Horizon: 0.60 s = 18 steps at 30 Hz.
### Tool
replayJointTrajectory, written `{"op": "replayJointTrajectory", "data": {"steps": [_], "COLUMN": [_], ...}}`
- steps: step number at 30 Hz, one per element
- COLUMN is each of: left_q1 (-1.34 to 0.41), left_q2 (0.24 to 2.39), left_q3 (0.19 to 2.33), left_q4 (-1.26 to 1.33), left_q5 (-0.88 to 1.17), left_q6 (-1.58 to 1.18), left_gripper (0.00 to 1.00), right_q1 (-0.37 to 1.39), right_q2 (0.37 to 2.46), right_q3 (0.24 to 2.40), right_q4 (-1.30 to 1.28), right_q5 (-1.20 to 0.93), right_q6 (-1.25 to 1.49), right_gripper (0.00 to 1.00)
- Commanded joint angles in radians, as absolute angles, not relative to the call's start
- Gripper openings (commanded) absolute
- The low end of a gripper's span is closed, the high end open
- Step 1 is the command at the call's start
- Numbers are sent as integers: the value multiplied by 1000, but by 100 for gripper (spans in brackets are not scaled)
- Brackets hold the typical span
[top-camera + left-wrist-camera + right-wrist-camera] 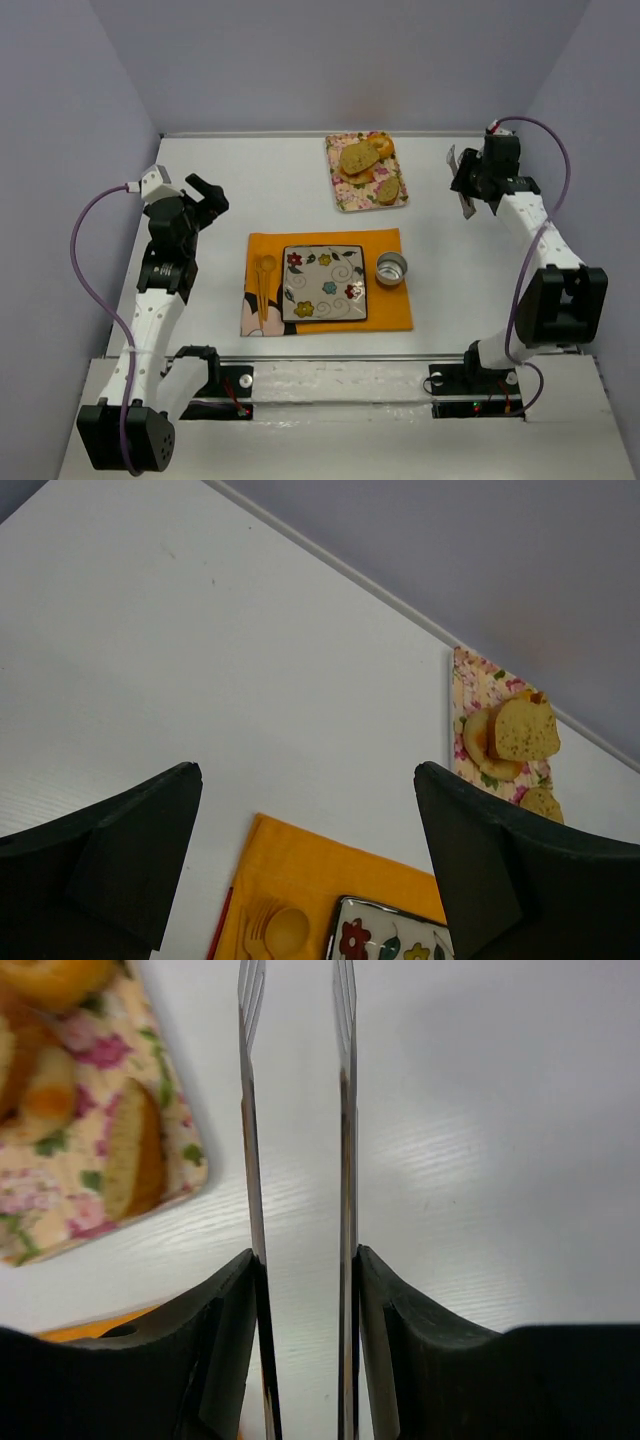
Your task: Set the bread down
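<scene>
Metal tongs [346, 1160] are pinched in our right gripper [305, 1260], its fingers clamped on the two blades, which sit close together without touching, over bare table [500, 1160]. The bread [357, 158] is on the floral tray [350, 197] at the far side, piled with the orange pastries [381, 143], left of the tongs and untouched by them. The small slice [135, 1160] lies by the tray's near corner, a little way left of the left blade. Our left gripper [308, 770] hangs wide open, holding nothing, well apart from the bread.

Right tool [305, 1260] pinching metal tongs [345, 1110]
They point to 12 o'clock over the bench [480, 1140]; at 10 o'clock a bread slice [130, 1160] lies on a floral tray [175, 1100].
</scene>
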<state>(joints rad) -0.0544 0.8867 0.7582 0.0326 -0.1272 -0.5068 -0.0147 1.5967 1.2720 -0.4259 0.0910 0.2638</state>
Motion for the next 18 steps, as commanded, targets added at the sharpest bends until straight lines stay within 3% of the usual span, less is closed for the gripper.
{"op": "replayJointTrajectory", "data": {"steps": [1, 7, 18], "left_q1": [-51, -51, -51], "left_q2": [836, 834, 844], "left_q3": [726, 722, 724], "left_q4": [98, 98, 92], "left_q5": [-104, -95, -104], "left_q6": [-505, -508, -511], "left_gripper": [99, 99, 99], "right_q1": [-23, -11, 107], "right_q2": [1419, 1350, 1460], "right_q3": [1250, 1230, 1281], "right_q4": [-438, -489, -526], "right_q5": [-205, -431, -310], "right_q6": [201, 250, 330], "right_gripper": [49, 50, 55]}}
